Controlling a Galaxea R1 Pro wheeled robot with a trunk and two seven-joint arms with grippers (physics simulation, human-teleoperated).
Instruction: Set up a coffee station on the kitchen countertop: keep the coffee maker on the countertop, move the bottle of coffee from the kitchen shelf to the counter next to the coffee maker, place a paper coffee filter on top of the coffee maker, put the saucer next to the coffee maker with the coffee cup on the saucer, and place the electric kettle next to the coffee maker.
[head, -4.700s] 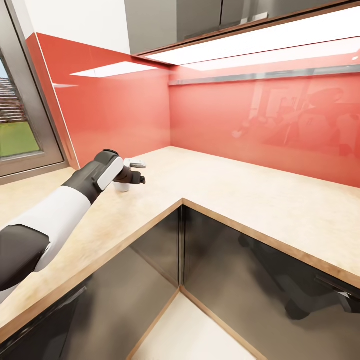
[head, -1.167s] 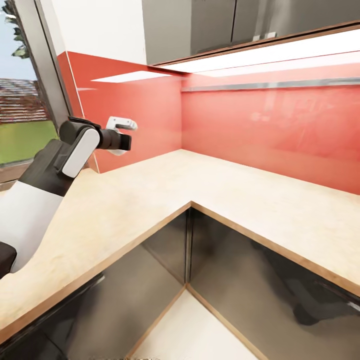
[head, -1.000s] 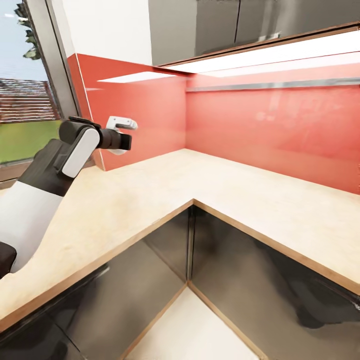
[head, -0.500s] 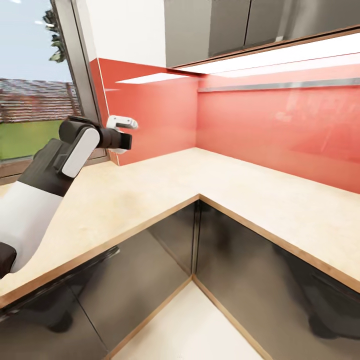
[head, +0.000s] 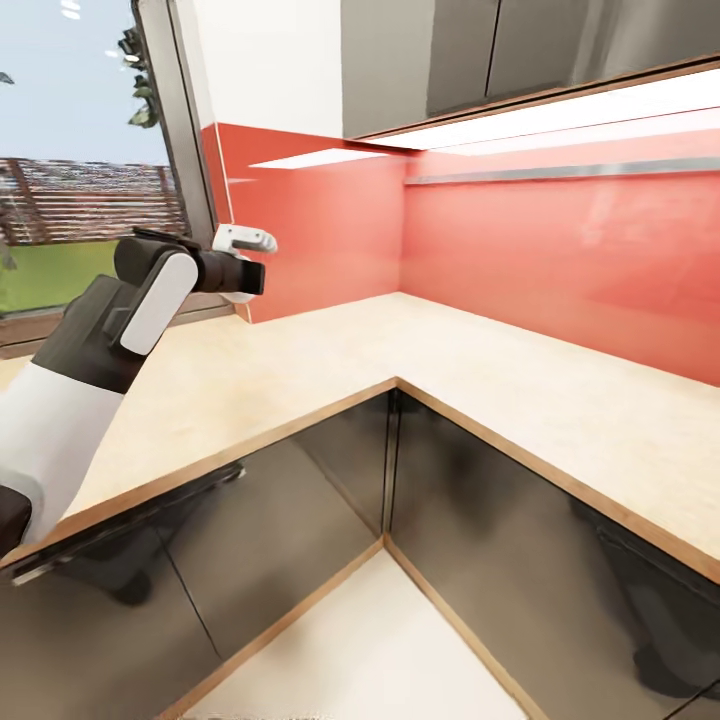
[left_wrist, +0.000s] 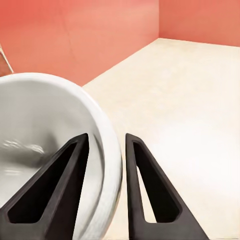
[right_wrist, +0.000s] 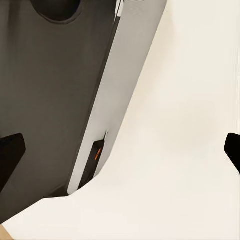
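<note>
A: So what's different from a few seconds back?

B: The left hand (head: 243, 268) was low on the bench then; now it's lifted, out at about ten o'clock in the head view, against the red backsplash (head: 330, 225). The whole view has also swung, bringing the window (head: 80, 190) in, so that's the robot turning, not the kitchen shifting.

A: Is it carrying anything?

B: Yes. In the left wrist view the two dark fingers (left_wrist: 145, 190) pinch the rim of the coffee cup (left_wrist: 45, 130), one inside the bowl, one outside. The cup hangs above the wooden bench (head: 330, 350), not touching it.

A: And the right hand?

B: Its fingertips sit at opposite edges of the right wrist view, so it's spread wide with nothing between them.

A: Meaning for the task?

B: I'd judge the cup is in transit. No saucer or coffee maker is visible here, so the robot probably has to drive on before setting it down.
</note>
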